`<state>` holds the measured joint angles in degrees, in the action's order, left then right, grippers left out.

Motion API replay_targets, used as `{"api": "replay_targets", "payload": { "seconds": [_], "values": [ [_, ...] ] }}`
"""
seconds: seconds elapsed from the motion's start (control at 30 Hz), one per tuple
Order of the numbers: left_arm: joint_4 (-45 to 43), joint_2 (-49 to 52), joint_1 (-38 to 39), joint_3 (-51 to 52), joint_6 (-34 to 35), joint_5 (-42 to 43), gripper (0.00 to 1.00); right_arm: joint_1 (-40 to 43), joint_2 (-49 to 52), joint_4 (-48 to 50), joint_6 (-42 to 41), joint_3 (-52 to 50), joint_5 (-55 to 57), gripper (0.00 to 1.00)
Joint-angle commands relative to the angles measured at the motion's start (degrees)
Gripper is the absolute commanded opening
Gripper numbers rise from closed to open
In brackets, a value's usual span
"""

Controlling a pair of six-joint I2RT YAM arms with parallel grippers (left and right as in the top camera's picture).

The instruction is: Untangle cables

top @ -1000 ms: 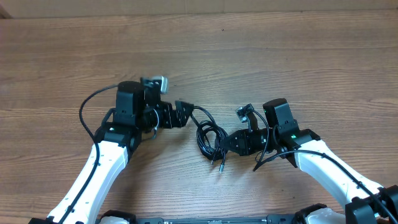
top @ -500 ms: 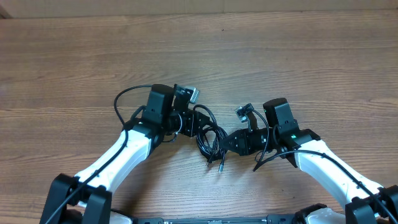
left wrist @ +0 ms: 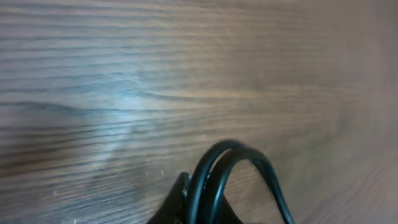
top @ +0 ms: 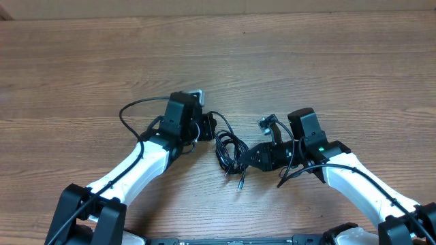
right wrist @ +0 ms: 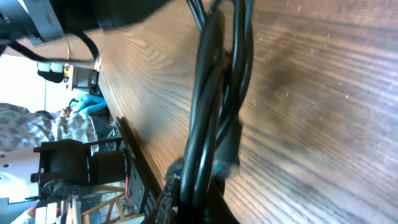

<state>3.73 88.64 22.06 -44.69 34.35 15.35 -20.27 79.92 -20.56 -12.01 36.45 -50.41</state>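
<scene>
Holding the cables (top: 230, 151) from both sides, I judge that I am handing the coil from the right end effector to the left, with nothing freed yet. The left end effector (top: 208, 126) is clamped together on a doubled strand at its edge of the bundle. In the left wrist view the black cord rises in an arch just ahead of it, over the bare wooden surface (top: 306, 61). The right end effector (top: 251, 158) is closed on the opposite edge, and its wrist view shows several strands running side by side straight into the grip.

The bundle itself lies between the two end effectors, coiled in overlapping loops and held up above the surface. One plug (top: 240, 182) trails loose just beside the right end effector, on the side toward the arm bases.

Next I want to let go with the right end effector, keeping the coil in the left, and watch which loops open and which tighten. If the loops cinch, I plan to stop and take a single strand nearer the free plug. Holding the coil off the surface should keep the cord from snagging.
</scene>
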Motion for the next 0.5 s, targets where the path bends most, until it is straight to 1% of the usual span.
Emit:
{"api": "replay_targets", "payload": {
  "seconds": [0.0,0.07,0.17,0.37,0.47],
  "values": [
    [-3.0,0.5,-5.4,-2.0,12.9,-14.6,0.04,-1.7,-0.2,-2.6,0.1,0.0,-3.6,0.04],
    [-4.8,0.5,-7.5,-2.0,15.8,-14.3,0.04,-2.6,-0.2,-2.9,0.0,-0.1,-3.5,0.04],
    [-6.0,0.3,-10.7,-2.1,17.6,-13.5,0.04,-3.6,-0.2,-4.6,-0.1,-0.1,-1.6,0.04],
    [-5.5,0.3,-16.3,-2.1,16.6,-7.6,0.04,-3.8,-0.2,-11.2,-3.8,-0.1,6.3,0.04],
    [-5.5,0.3,-17.3,-2.1,14.3,-4.0,0.04,-3.8,-0.2,-10.8,-4.7,-0.1,7.1,0.04]
  ]
}}
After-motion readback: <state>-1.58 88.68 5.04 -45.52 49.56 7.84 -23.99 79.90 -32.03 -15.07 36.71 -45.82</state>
